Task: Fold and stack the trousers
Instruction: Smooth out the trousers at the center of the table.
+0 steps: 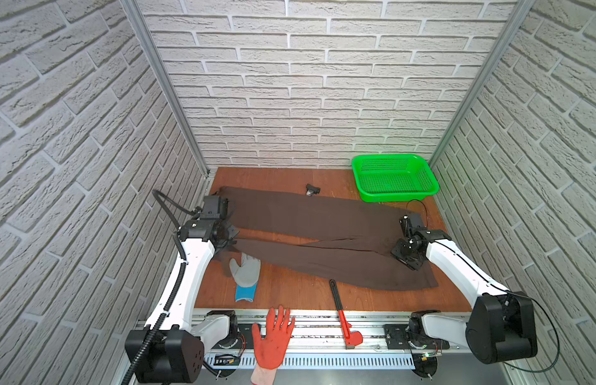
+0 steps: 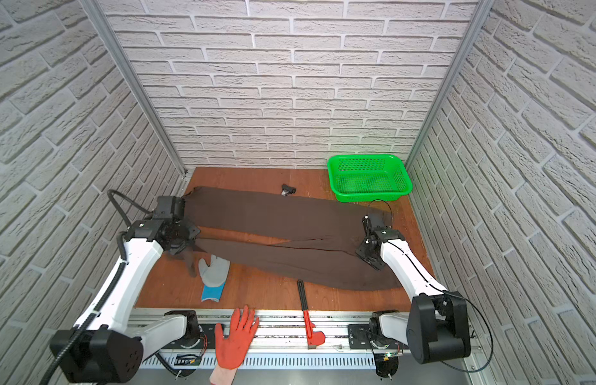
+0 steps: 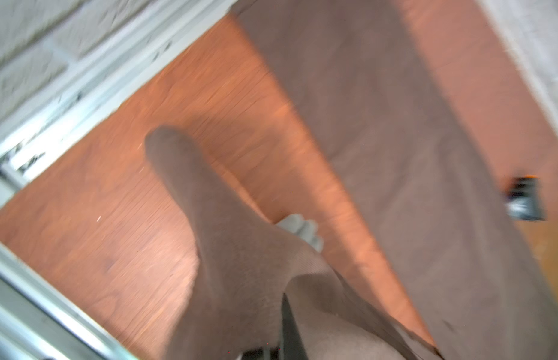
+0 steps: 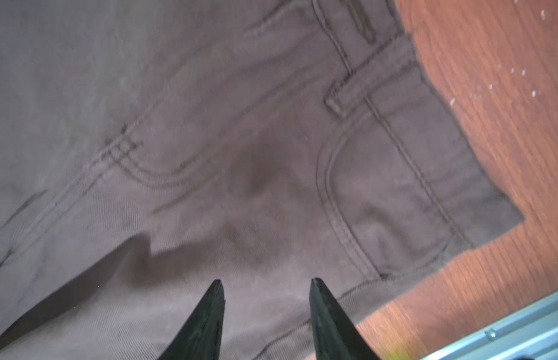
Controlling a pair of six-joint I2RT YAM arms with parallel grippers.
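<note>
The dark brown trousers (image 1: 323,226) (image 2: 276,220) lie spread across the wooden table (image 1: 290,293), waist at the right, legs running left. My left gripper (image 1: 231,241) (image 2: 194,241) is shut on the hem end of the near leg. In the left wrist view that cloth (image 3: 227,249) drapes over my gripper (image 3: 285,314) and is lifted off the table. My right gripper (image 1: 404,258) (image 2: 368,256) hovers over the waist. The right wrist view shows it open (image 4: 266,282) above the pocket and waistband (image 4: 396,174), with nothing between its fingers.
A green basket (image 1: 398,196) stands at the back right. A grey glove with a blue cuff (image 1: 246,271) (image 3: 302,229) lies by the near leg's end. An orange-gloved hand (image 1: 273,336) rests on the front rail beside a red-handled tool (image 1: 339,306). A small black object (image 1: 312,190) sits behind the trousers.
</note>
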